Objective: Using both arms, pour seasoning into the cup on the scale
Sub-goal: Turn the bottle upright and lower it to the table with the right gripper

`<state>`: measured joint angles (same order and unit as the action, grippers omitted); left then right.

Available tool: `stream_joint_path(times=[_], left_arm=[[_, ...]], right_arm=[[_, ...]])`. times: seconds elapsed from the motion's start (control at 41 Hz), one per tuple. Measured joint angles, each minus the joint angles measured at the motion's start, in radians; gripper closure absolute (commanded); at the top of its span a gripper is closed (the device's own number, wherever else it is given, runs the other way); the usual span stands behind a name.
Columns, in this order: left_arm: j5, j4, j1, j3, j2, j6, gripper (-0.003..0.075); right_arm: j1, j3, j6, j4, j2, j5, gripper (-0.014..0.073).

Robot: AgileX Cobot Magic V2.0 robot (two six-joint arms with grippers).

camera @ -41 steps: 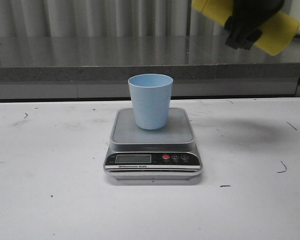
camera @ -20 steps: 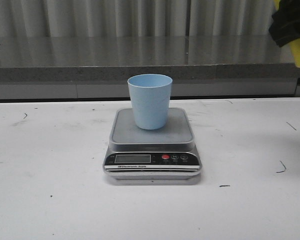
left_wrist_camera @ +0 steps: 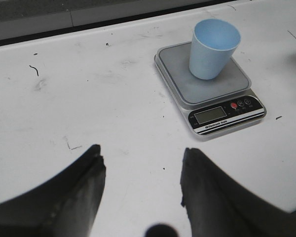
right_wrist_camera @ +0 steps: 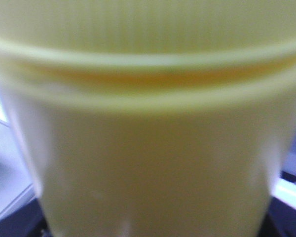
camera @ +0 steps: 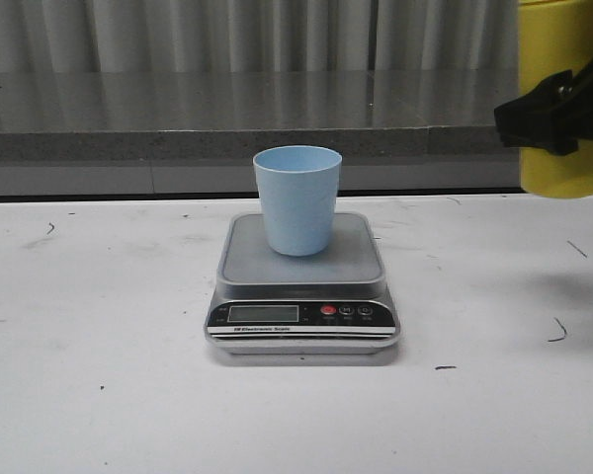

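Observation:
The pale blue cup (camera: 297, 199) stands upright on the steel platform of the silver-grey scale (camera: 239, 267) at the table's middle; both show again in the left wrist view, the cup (left_wrist_camera: 213, 48) and the scale (left_wrist_camera: 177, 74). At the front view's right edge the yellow seasoning bottle (camera: 563, 49) hangs upright above the table, well right of the cup, with my right gripper (camera: 558, 109) shut on its body. Its nozzle is cut off by the frame. The bottle (right_wrist_camera: 148, 133) fills the right wrist view. My left gripper (left_wrist_camera: 142, 170) is open over bare table, short of the scale.
The white table (camera: 99, 326) carries small dark scuff marks. A grey ledge (camera: 178, 123) and ribbed metal wall run along the back.
The bottle, tilted on its side high near the cup a second ago, has swung right and now hangs upright and lower at the right edge. Cup and scale have not moved.

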<state>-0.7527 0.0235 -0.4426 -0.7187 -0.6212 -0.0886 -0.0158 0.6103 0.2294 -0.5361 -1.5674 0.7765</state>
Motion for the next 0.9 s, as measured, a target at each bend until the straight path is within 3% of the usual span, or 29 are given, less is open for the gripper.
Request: stream_joint_path(times=[0.341, 0.683, 0.902], left_arm=[[0.000, 0.000, 0.000, 0.000, 0.000, 0.000, 0.0365], [0.000, 0.000, 0.000, 0.000, 0.000, 0.000, 0.0365], [0.000, 0.000, 0.000, 0.000, 0.000, 0.000, 0.0365]], right_arm=[[0.000, 0.000, -0.062, 0.092, -0.231, 0.285, 0.0281], [-0.002, 0.045, -0.130, 0.167, -0.395, 0.310, 0.0279], [-0.002, 0.064, -0.131, 0.169, -0.413, 0.312, 0.0070]])
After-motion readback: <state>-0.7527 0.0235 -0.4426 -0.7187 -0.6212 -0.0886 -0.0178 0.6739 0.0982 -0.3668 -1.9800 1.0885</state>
